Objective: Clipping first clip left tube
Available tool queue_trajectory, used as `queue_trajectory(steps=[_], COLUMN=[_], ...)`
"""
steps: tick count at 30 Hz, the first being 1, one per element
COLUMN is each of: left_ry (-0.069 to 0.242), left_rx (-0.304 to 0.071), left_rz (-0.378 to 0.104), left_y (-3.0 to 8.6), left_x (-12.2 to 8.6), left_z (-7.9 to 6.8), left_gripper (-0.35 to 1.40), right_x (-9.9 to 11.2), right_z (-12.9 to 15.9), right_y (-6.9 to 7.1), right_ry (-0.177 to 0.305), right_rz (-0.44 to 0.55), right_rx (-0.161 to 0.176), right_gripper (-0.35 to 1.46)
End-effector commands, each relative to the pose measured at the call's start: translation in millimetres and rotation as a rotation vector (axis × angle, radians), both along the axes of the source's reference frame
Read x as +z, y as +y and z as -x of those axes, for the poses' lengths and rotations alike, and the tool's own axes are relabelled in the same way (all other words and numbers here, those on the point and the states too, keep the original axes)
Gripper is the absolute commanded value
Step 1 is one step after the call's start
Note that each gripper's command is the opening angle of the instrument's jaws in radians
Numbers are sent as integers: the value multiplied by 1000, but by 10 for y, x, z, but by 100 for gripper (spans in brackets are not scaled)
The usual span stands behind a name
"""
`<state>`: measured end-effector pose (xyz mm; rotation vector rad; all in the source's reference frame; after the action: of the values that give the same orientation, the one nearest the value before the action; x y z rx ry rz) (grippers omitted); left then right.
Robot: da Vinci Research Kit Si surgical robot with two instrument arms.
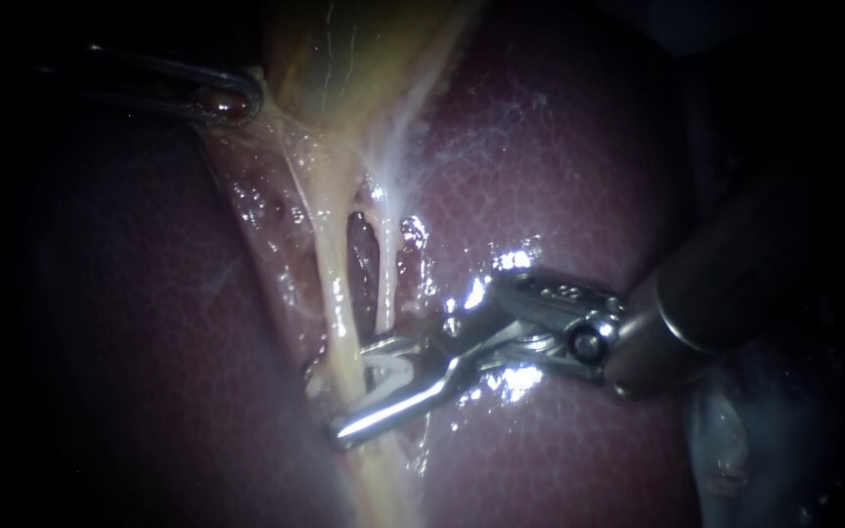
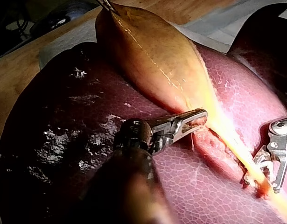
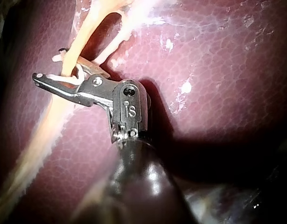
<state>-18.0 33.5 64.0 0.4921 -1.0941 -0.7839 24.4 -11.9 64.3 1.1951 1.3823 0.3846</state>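
Note:
The left tube [image 1: 336, 293] runs pale yellow down from the gallbladder [image 1: 344, 59], and a thinner whitish right tube [image 1: 388, 269] lies beside it. My right instrument [image 1: 352, 389] comes in from the right and its jaws are open, one on each side of the left tube, with a white clip [image 1: 385, 368] between them. The right wrist view shows the same straddle by my right instrument [image 3: 52, 65] on the left tube [image 3: 71, 51]. My left instrument [image 1: 232, 101] is shut on tissue at the gallbladder's neck, and my left instrument [image 2: 195, 120] shows this in the left wrist view too.
Dark red liver [image 1: 559, 176] surrounds the tubes on all sides. Glistening membrane [image 1: 266, 210] spreads between the left instrument and the left tube. The gallbladder [image 2: 152, 56] lies stretched over the liver [image 2: 64, 116], and a wooden bench [image 2: 17, 70] shows beyond.

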Motion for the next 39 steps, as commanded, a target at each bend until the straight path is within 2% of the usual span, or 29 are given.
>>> queue_trajectory(steps=[1, 5, 11, 22, 26, 35, 39], left_ry=[0, 3, 3, 3, 3, 2, 2], left_rx=[0, 2, 2, 2, 2, 2, 2], left_rz=[0, 0, 0, 0, 0, 0, 0], left_y=[0, 0, 0, 0, 0, 0, 0], left_x=[0, 0, 0, 0, 0, 0, 0], left_z=[0, 0, 0, 0, -1, -1, -1], left_gripper=[-35, -35, -35, -35, -35, -35, -35], right_x=[-2, -8, -18, -33, -36, -41, -43], right_z=[-1, -4, -5, -3, -3, 0, -1], right_y=[-1, -5, -9, -1, -1, 4, 3], right_ry=[6, 27, 57, 46, 38, 19, 4], right_rz=[-1, -3, -14, -49, -60, -84, -94], right_rx=[-5, -26, -32, -36, -35, -23, -8], right_gripper=[44, 44, 42, 25, 14, -33, -35])
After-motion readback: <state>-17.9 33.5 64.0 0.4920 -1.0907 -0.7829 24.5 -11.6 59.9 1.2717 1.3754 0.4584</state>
